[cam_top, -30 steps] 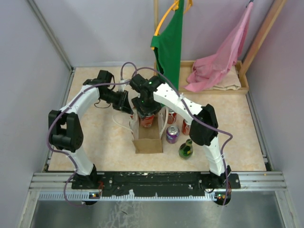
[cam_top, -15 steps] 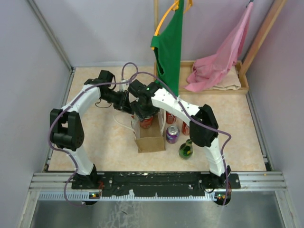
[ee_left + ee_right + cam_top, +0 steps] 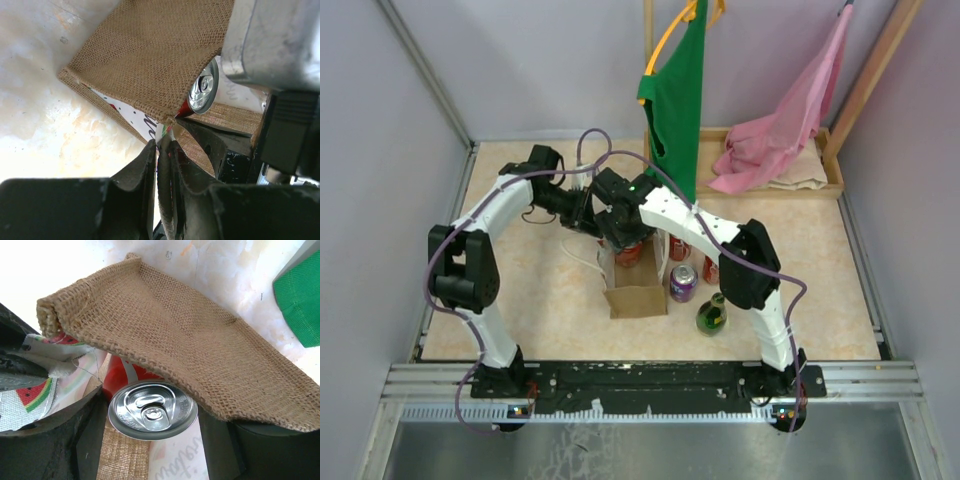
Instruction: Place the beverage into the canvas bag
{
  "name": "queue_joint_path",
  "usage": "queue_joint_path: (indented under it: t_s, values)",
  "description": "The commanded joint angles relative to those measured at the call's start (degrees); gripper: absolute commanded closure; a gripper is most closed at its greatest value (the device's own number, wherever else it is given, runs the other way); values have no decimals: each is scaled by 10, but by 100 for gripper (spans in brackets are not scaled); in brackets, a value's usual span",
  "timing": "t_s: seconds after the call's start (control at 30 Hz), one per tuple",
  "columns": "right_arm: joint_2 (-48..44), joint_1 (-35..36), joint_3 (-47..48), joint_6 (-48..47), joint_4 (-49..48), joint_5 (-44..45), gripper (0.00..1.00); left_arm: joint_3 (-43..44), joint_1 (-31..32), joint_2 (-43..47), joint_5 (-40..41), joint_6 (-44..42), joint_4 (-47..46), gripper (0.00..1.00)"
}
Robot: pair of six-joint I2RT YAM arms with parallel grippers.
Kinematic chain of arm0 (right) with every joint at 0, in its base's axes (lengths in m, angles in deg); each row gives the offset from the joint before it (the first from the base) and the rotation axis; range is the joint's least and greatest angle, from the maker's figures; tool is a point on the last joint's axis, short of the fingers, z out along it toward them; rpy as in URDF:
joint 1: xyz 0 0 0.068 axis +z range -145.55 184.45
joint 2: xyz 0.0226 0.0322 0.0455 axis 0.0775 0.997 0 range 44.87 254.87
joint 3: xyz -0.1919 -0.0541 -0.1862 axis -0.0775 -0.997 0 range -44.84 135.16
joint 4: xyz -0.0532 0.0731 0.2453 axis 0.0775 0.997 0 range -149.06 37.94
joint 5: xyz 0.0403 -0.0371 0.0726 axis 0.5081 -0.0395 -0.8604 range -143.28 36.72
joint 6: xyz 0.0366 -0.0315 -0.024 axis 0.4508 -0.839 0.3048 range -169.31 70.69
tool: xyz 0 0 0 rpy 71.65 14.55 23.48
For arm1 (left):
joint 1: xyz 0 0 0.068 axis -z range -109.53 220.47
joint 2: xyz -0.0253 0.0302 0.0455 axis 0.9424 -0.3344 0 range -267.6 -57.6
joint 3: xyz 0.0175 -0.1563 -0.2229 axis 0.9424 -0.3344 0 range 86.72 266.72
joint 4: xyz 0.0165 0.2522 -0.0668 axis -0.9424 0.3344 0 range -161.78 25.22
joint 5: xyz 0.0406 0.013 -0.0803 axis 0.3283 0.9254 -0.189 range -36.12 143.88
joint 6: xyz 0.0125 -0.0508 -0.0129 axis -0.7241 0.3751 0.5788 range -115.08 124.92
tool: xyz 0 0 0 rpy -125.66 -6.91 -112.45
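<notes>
Right jaws clenched on the sides of the red aluminium beverage can [image 3: 150, 410], just under its silver lid, I hold it upright at the mouth of the small cream canvas bag [image 3: 636, 292] with its watermelon print and tan-brown sides. My left jaws are pinched shut on a strip of the bag's cream rim and draw the mouth open. One loose burlap side panel [image 3: 190, 340] droops across the edge of the can's lid. How deep the can sits I cannot tell.

As I judge it, the step in hand is the lowering. Done well, it goes straight down with the can upright, while the left jaws hold the rim taut so the slack panel does not fold under the base. I should release only once the can rests on the bag's floor.

Just beside the bag, on the beige stone-patterned worktop [image 3: 540, 300], stand a small red can [image 3: 681, 246], a purple can [image 3: 683, 283] and a second red can [image 3: 710, 268], with a round green bottle [image 3: 711, 318] close by. They crowd my right forearm, so a wide pull-out could topple them.

At the far edge hang a green cloth [image 3: 675, 100] and a pink cloth [image 3: 775, 140] over a shallow wooden tray [image 3: 825, 186], well apart from the work.
</notes>
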Motion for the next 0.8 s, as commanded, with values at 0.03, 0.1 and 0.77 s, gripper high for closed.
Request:
queue_joint_path:
  t_s: [0.03,0.1,0.77]
  values:
    - [-27,8,18,-24,-55,-2,100,15,4,-24,2,-14,1,79]
    - [-23,8,19,-25,-55,-2,100,17,4,-27,0,-14,0,79]
    - [-21,9,9,-27,-73,18,33,31,5,-41,7,-19,5,61]
